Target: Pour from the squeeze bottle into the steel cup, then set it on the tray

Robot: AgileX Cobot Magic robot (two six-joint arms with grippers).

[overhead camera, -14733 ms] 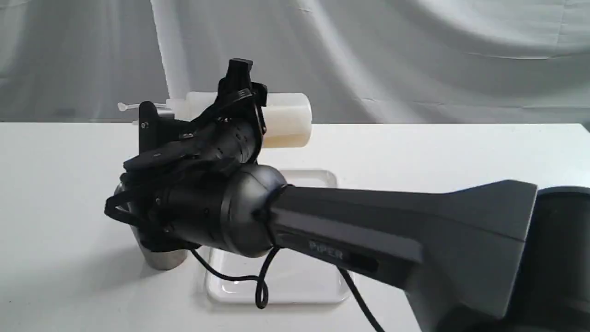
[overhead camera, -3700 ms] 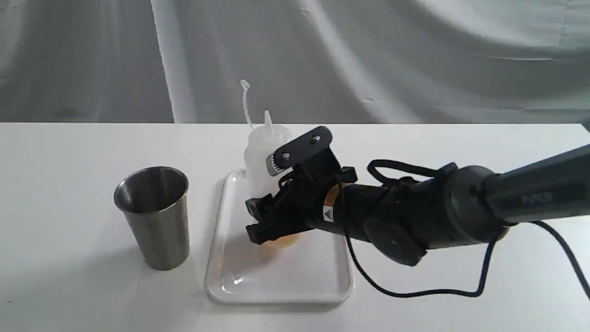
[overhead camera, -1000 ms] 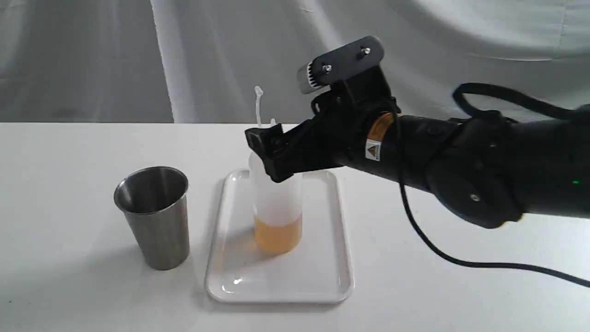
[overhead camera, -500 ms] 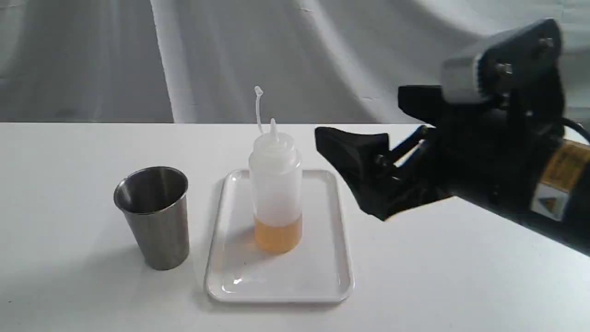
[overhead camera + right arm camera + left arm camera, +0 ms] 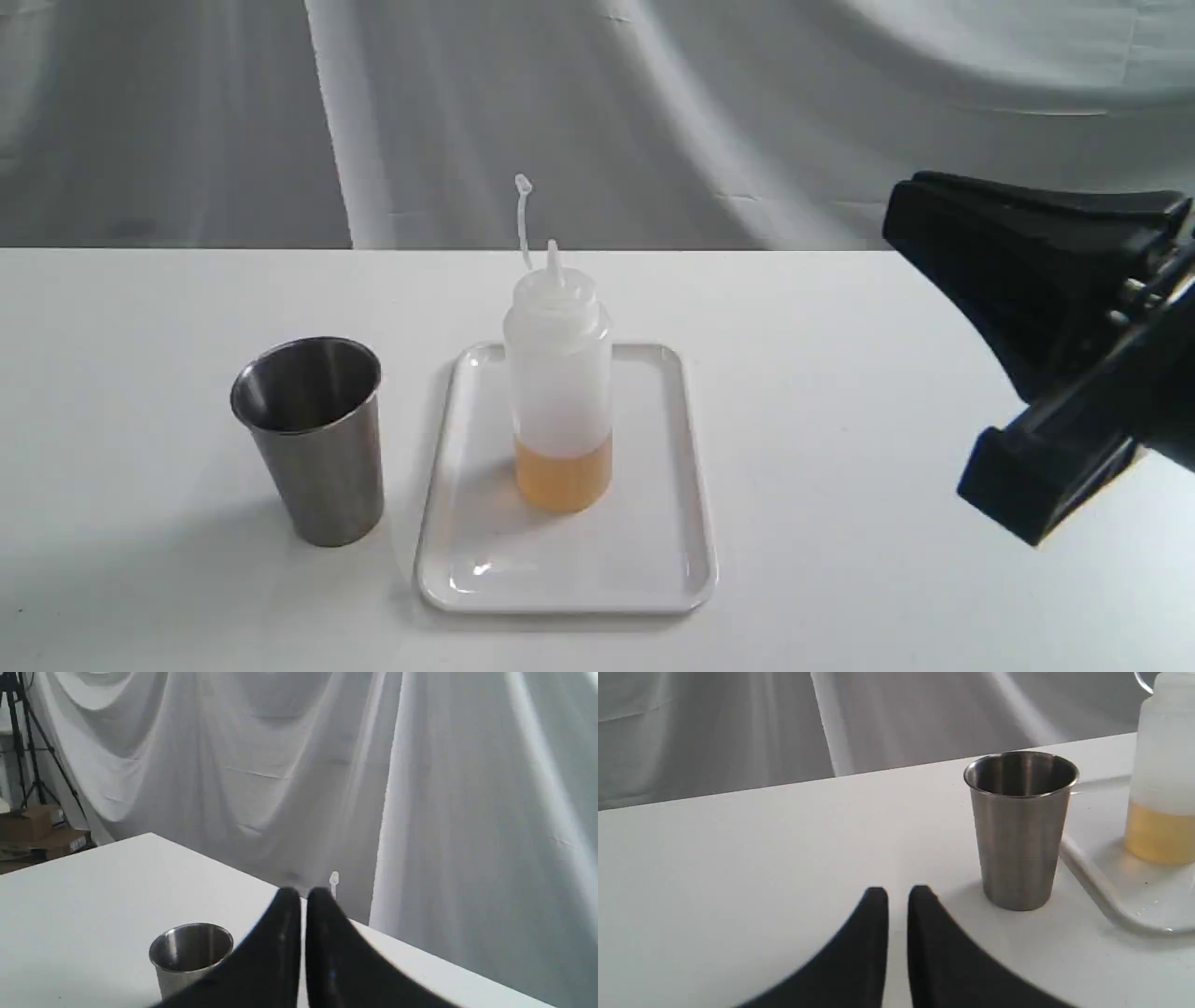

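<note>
The squeeze bottle (image 5: 560,373) stands upright on the white tray (image 5: 644,560), with amber liquid in its lower part and nothing touching it. The steel cup (image 5: 313,439) stands on the table just left of the tray. My right gripper (image 5: 901,210) is far off at the right edge, well clear of the bottle. In the right wrist view its fingers (image 5: 302,893) are shut with nothing between them; the cup (image 5: 191,947) and the bottle's strap tip (image 5: 333,877) show past them. My left gripper (image 5: 898,893) is shut and empty, held well above the table, back from the cup (image 5: 1020,826), with the bottle (image 5: 1162,788) and tray (image 5: 1111,891) beyond.
A white table (image 5: 887,579) carries everything, and a grey cloth backdrop (image 5: 747,112) hangs behind it. A tripod and cardboard boxes (image 5: 32,821) stand off the table in the right wrist view.
My right gripper has let go of the bottle, risen from it and drawn back to the right edge. The bottle stays upright on the tray and the cup has not moved.
</note>
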